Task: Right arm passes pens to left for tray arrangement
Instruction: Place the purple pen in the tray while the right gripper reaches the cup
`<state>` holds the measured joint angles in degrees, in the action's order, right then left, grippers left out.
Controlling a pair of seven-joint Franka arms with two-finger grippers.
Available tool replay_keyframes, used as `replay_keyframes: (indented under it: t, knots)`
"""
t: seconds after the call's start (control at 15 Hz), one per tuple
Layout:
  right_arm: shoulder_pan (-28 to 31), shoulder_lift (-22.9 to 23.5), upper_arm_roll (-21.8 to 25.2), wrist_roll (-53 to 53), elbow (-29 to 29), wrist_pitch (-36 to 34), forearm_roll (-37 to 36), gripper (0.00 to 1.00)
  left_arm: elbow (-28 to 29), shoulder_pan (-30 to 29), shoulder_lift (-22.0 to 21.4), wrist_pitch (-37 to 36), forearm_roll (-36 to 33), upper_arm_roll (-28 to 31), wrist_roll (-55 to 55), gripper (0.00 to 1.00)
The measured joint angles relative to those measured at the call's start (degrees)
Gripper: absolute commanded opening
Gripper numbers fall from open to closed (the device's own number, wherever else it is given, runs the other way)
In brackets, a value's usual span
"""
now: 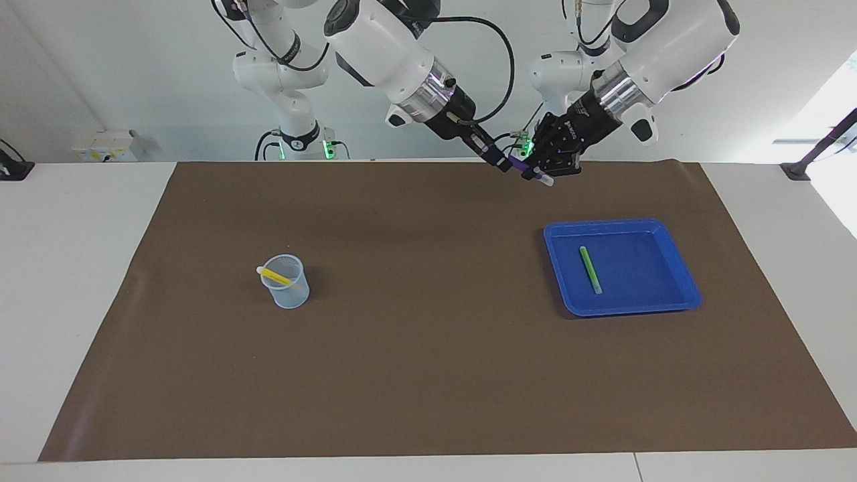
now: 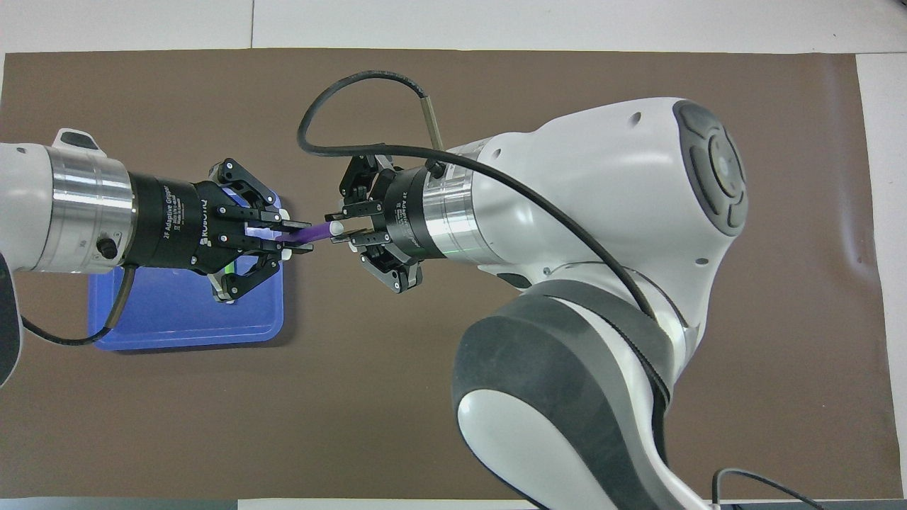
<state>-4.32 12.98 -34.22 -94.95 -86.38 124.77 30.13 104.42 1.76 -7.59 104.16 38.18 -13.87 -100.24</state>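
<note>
Item: purple pen [image 2: 315,231], up in the air over the brown mat [image 1: 428,375], beyond the tray's [image 1: 681,286] edge nearest the mat's middle. My left gripper [image 2: 287,238] is clamped on one end; my right gripper [image 2: 339,229] pinches the whitish-tipped end.

Item: green pen [image 1: 590,269], lying flat in the tray.

Item: yellow pen [image 1: 274,274], leaning in the cup [image 1: 286,282], well apart from the tray, toward my right arm's end.

Facing view: high, across the desk [image 1: 80,281], looking toward the robots. Overhead view: steeply down, close above both arms. Shared: brown mat [image 1: 428,375], tray [image 2: 127,333].
</note>
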Motion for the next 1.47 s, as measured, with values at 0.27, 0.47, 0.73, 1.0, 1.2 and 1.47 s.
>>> replay_keyframes:
  t: [0.27, 0.47, 0.73, 1.0, 1.2, 1.47]
  knots:
    - [0.2, 0.1, 0.5, 0.0, 0.0, -1.3, -4.5, 1.0, 0.0, 0.0, 0.0, 0.3, 0.0, 0.1, 0.0, 0.0]
    - [0.3, -0.1, 3.1, 0.5, 0.1, -3.6, -8.0, 1.0, 0.6, -0.9, -0.2, 0.7, 0.0, 0.2, 3.5, 0.0]
    - [0.5, -2.0, 9.4, 8.1, -1.2, -10.1, -10.8, 1.0, 5.8, -3.9, -2.5, 0.6, 0.0, 0.3, 17.3, 0.0]
    - [0.7, -5.6, 18.2, 13.8, -8.3, -10.5, -11.3, 1.0, 10.4, -8.7, -4.5, -0.4, -0.7, 0.5, 36.4, 0.0]
    - [1.0, -7.7, 25.1, 19.9, -13.0, -10.6, -11.3, 1.0, 11.9, -12.2, -4.5, -1.5, -4.6, 0.6, 51.2, 0.0]
    - [1.0, -10.6, 30.0, 24.0, -20.0, -9.4, -11.8, 1.0, 14.5, -14.9, -3.9, -1.4, -11.3, 0.6, 70.4, 0.0]
